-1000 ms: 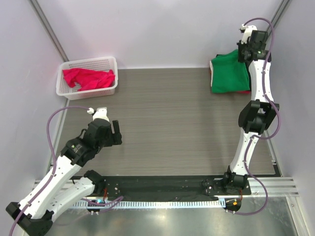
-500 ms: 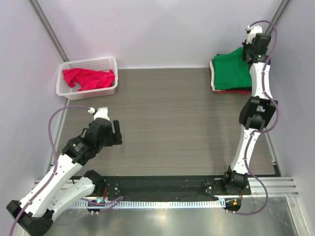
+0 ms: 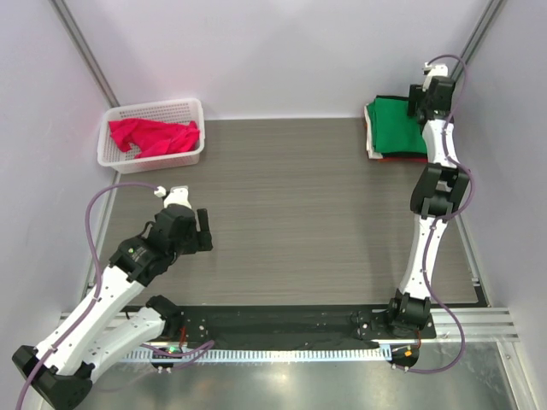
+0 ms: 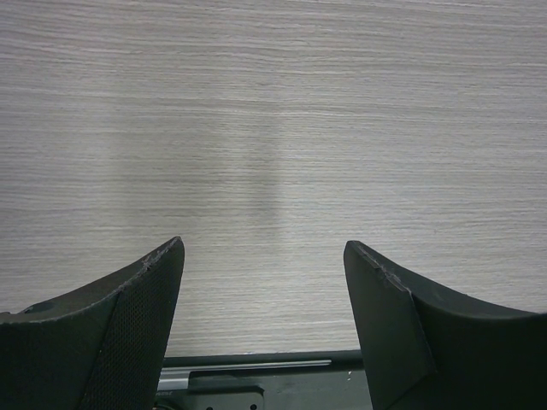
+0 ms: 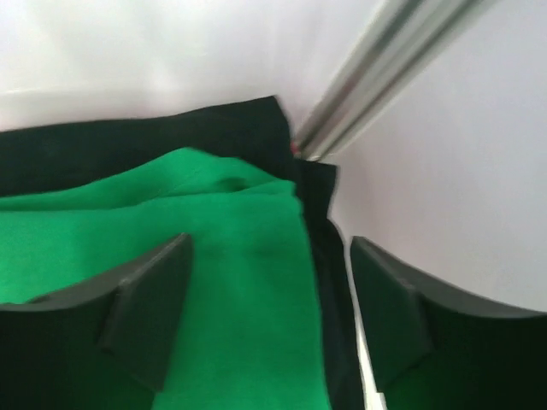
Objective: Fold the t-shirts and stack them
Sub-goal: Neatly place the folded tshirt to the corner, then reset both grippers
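While right claw (image 5: pixel 269 248) hangs released over green shirt (image 5: pixel 231 231), lift-off could snag and skew it; left claw (image 4: pixel 263 248) released.

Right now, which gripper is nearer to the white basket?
Left. The left gripper is over the table on the near side of the basket; the right gripper is at the far right corner, over the green t-shirt.

One t-shirt (image 3: pixel 155 137) lies in the basket (image 3: pixel 152 160) far left; stacked t-shirts (image 3: pixel 393 128) sit far right.
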Robot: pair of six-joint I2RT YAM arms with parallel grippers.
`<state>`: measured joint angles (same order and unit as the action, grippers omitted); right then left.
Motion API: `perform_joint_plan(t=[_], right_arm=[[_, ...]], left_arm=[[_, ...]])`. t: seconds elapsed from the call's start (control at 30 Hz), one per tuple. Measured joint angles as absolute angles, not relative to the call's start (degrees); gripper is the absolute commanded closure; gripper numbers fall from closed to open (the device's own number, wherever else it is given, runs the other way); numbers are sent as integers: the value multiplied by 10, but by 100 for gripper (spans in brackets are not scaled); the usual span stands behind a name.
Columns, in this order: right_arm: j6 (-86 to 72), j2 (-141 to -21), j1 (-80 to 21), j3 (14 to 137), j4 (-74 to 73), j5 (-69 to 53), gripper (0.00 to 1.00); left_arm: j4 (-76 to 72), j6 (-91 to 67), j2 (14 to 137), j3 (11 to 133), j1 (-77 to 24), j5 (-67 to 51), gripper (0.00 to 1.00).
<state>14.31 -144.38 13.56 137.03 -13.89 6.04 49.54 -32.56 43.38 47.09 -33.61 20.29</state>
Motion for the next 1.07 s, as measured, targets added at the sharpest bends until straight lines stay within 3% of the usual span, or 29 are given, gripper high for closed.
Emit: perform_joint_plan(t=[0.03, 0.07, 0.33, 0.63, 0.83, 1.07], right_arm=[[142, -1445, 136, 1370, -134, 70, 8], [138, -1445, 136, 1370, -130, 80, 6], [53, -1375, 136, 1332, -90, 153, 0], [-183, -1007, 118, 1075, -107, 52, 0], [-283, -776, -25, 850, -145, 11, 0], [-401, -639, -77, 545, -208, -59, 0]], left_arm=[[495, -326, 434, 471, -336, 204, 23], [495, -326, 434, 471, -336, 204, 24], [495, -325, 422, 471, -336, 201, 17], [486, -322, 415, 471, -336, 173, 14], [478, -320, 401, 471, -336, 164, 13], [473, -320, 388, 471, -336, 164, 13]])
